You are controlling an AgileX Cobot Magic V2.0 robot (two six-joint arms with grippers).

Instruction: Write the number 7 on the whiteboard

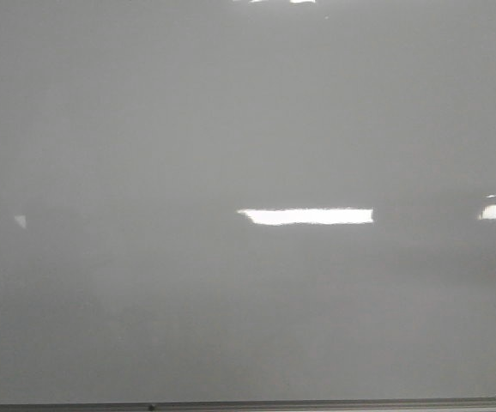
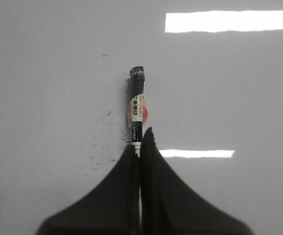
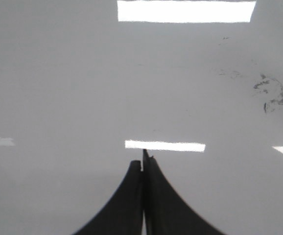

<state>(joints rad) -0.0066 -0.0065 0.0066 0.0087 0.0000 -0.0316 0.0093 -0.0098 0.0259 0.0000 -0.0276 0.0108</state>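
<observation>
Left wrist: left gripper (image 2: 140, 139) closed empty, marker (image 2: 137, 105) (capped) on whiteboard ahead | right gripper (image 3: 142, 161) pressed together | front: whiteboard (image 1: 145, 129) only

left end effector (image 2: 140, 139) closed empty, right end effector (image 3: 142, 161) closed empty

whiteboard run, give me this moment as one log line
left gripper: shut, empty | right gripper: shut, empty | whiteboard: no 7 visible | smudges

Marker (image 2: 137, 110) on whiteboard, in front of left end effector (image 2: 140, 142)
</observation>
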